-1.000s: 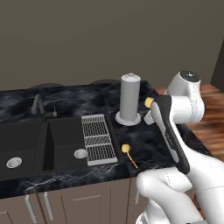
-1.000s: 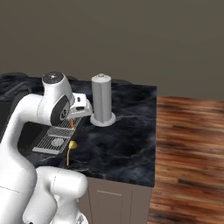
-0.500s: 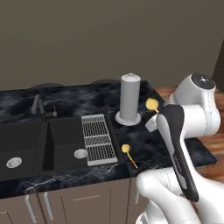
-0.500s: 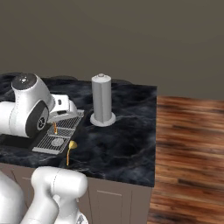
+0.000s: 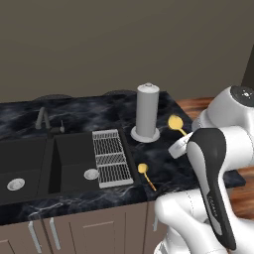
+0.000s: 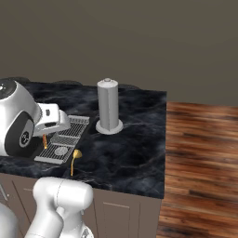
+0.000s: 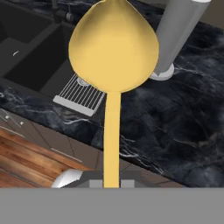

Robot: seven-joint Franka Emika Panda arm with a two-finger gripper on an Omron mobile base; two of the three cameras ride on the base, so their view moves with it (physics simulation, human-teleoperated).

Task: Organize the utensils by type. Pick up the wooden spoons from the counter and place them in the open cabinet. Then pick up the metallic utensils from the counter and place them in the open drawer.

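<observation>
My gripper (image 5: 184, 135) is shut on the thin golden handle of a wooden spoon (image 5: 175, 122). It holds the utensil above the counter (image 5: 99, 115), to the right of the grey cylinder. In the hand view its bright yellow round head (image 7: 113, 50) looms close, and the handle runs down between the jaws. A second wooden spoon (image 5: 144, 170) (image 6: 76, 154) lies on the black marbled counter (image 6: 135, 144) near its front edge, just right of the rack. The metallic utensils, the open cabinet and the drawer are out of view.
A tall grey cylinder on a round base (image 5: 147, 113) (image 6: 108, 106) (image 7: 177, 35) stands at mid-counter. Left of it are a ribbed drying rack (image 5: 111, 157), a double black sink (image 5: 30, 161) and a faucet (image 5: 42, 119). Wooden floor (image 6: 200, 162) lies beyond the counter's right end.
My arm has swung its upper joints out to the side and lowered. The held utensil has drifted slightly right and down. The utensil on the counter has not moved.
</observation>
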